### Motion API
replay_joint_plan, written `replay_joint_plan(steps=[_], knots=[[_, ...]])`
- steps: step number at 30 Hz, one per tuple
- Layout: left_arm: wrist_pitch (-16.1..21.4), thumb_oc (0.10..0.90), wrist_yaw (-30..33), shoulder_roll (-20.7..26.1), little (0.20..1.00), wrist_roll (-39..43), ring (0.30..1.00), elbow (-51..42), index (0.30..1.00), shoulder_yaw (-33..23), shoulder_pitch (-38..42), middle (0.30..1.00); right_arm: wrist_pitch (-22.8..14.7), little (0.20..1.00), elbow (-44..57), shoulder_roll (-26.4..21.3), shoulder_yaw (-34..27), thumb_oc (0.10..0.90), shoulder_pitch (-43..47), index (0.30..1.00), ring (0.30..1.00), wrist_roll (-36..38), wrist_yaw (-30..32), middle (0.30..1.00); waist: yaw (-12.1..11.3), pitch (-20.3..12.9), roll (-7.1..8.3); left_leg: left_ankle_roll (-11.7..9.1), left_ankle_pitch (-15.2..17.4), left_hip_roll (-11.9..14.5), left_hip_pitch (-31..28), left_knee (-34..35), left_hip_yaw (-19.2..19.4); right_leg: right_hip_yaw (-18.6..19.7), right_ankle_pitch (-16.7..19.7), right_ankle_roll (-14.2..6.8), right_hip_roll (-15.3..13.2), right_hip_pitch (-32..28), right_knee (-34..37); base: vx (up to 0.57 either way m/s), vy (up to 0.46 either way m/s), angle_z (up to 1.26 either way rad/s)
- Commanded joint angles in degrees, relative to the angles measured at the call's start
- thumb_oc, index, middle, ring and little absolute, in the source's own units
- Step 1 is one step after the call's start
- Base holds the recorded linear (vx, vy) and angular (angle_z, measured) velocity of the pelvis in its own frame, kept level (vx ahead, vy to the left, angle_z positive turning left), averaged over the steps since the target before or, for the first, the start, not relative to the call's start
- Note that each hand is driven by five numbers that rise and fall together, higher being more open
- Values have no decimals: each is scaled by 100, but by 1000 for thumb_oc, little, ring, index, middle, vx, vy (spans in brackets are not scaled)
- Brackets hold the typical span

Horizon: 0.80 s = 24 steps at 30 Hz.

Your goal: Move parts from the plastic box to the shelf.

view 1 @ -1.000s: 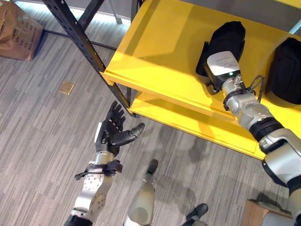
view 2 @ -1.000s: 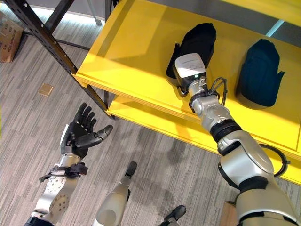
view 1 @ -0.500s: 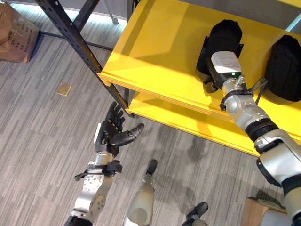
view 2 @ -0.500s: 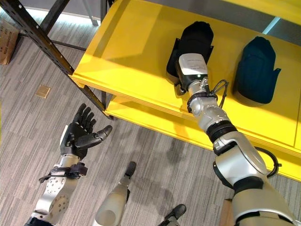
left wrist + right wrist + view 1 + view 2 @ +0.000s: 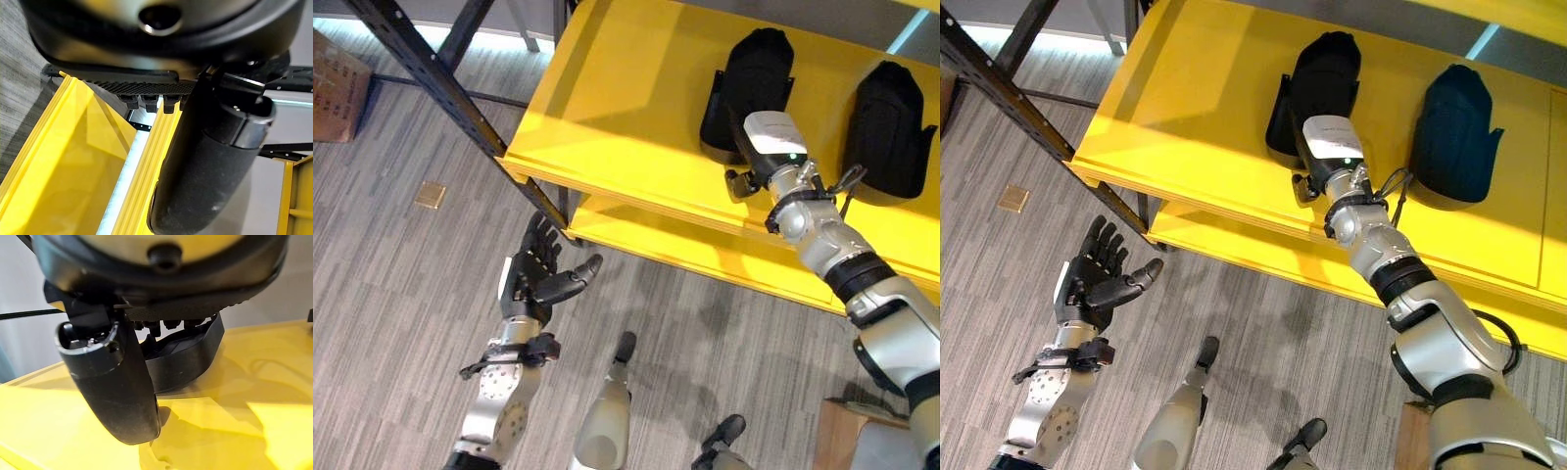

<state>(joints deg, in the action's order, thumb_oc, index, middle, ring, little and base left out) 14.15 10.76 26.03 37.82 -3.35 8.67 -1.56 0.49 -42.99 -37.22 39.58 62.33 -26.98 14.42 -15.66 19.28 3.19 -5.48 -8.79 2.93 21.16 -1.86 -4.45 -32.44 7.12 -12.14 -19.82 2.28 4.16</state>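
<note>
Nearest the camera, over the grey striped floor [image 5: 401, 294], the left hand [image 5: 536, 284] hangs palm inward with its fingers spread and straight, holding nothing, just in front of the dark metal post [image 5: 450, 88] of the rack. A small tan square [image 5: 431, 194] lies on the floor off to the left, and a brown cardboard box [image 5: 337, 73] sits further out at that edge. Beyond the hand runs the yellow shelf [image 5: 626, 108], with a lower yellow board [image 5: 705, 257] under it. Reaching onto the shelf, the right hand [image 5: 1304, 182] sits against the near end of a black part [image 5: 751, 83]; its fingers are straight and the thumb stands clear, so it grips nothing. A second black part [image 5: 1451, 122] lies on the same shelf further right, well apart from the first.
</note>
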Motion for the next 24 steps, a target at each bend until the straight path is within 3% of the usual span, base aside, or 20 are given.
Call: replay_joint_plan(steps=[1, 18, 24], knots=[[622, 900, -60, 200, 1000, -197, 1000, -807, 1000, -333, 80, 1000, -132, 1000, 594, -595, 140, 900, 584, 1000, 1000, -192, 163, 1000, 35, -73, 84, 339, 169, 19, -425, 454, 243, 114, 402, -121, -102, -286, -433, -7, -18, -9], [550, 900, -145, 255, 1000, -271, 1000, -815, 1000, -582, -104, 1000, -270, 1000, 1622, -1136, 54, 900, 515, 1000, 1000, -320, -91, 1000, 218, -283, 239, 320, 223, 55, -672, 500, 350, 219, 389, -116, -63, -439, -434, -5, -2, -4], [491, 900, -158, 215, 1000, -354, 1000, -778, 1000, -636, -127, 1000, -363, 1000, 2371, -1204, -485, 900, 191, 1000, 1000, -208, 35, 1000, 336, -393, 251, 314, 264, 87, -778, 476, 428, 304, 358, -109, -58, -497, -423, -3, 2, -1]])
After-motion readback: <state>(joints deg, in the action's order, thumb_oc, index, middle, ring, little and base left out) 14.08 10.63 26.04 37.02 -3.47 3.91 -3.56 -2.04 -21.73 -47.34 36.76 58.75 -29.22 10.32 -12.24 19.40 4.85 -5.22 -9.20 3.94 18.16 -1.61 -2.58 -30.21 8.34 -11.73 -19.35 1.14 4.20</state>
